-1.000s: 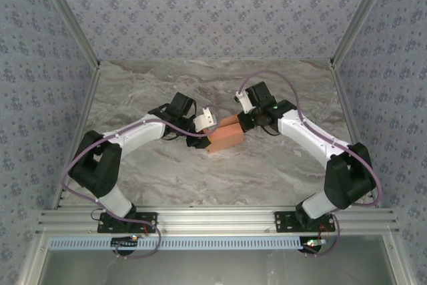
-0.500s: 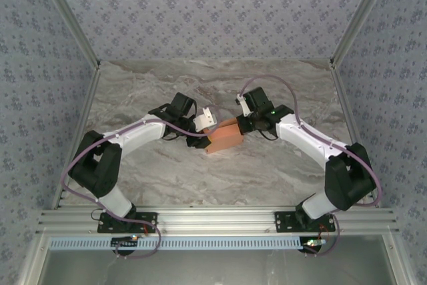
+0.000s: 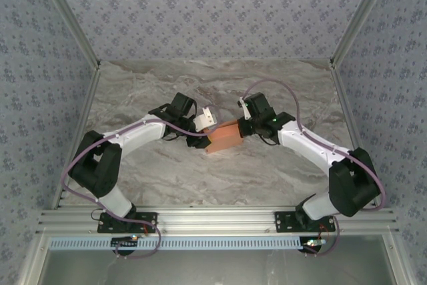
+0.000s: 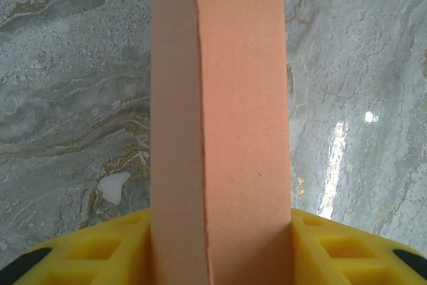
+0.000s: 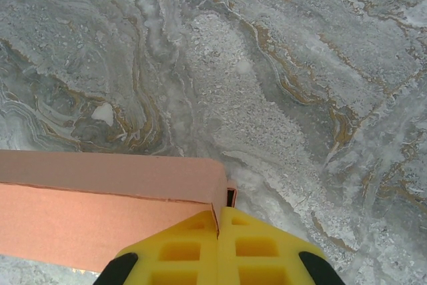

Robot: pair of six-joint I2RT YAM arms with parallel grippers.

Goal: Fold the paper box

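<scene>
The paper box (image 3: pixel 223 137) is a salmon-orange folded box, held just above the marble table between the two arms. My left gripper (image 3: pixel 211 129) is part open around its left end. In the left wrist view the box (image 4: pixel 227 98) stands on edge and runs away from the camera. The gripper's (image 4: pixel 220 228) yellow fingers (image 4: pixel 120 248) press on both sides of it. My right gripper (image 3: pixel 242 127) is shut, with its tips against the box's right end. In the right wrist view its (image 5: pixel 220 221) closed fingers meet the box's (image 5: pixel 100 198) end corner, beside a small tab (image 5: pixel 230 197).
The marble table (image 3: pixel 167 171) has patterned walls on the left, right and far sides. An aluminium rail (image 3: pixel 213 218) runs along the near edge, where both arm bases are bolted.
My right gripper has lowered slightly, up against the box's right end. The box has barely moved. The left arm has barely moved.
</scene>
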